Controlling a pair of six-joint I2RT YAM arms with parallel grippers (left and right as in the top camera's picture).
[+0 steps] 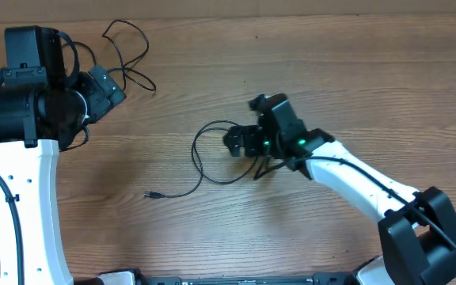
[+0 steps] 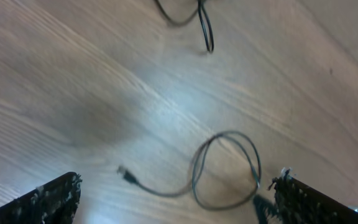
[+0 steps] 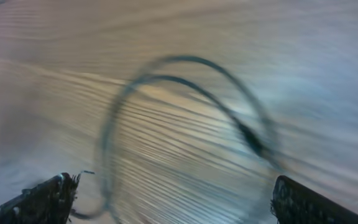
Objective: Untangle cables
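Left pincer (image 2: 178, 182) released, above wooden tabletop (image 1: 331, 63). Right pincer (image 3: 173, 182) released over looped black cable (image 1: 195, 154). Second cable (image 1: 146, 43) lies well apart.

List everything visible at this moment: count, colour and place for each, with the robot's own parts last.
table: one, brown wood grain, fills every view.
upper cable: one, thin and black, loose loops at the far left of the table, beside the left arm's head.
centre cable: one, thin and black, open loop mid-table, running under the right arm's head; small plug end lies free on the left arm's side.
left arm: one, white with a black head, left side; jaws wide apart, nothing between them.
right arm: one, white with a black head, reaching in from the right over the centre cable; jaws wide apart. Its wrist view is blurred.
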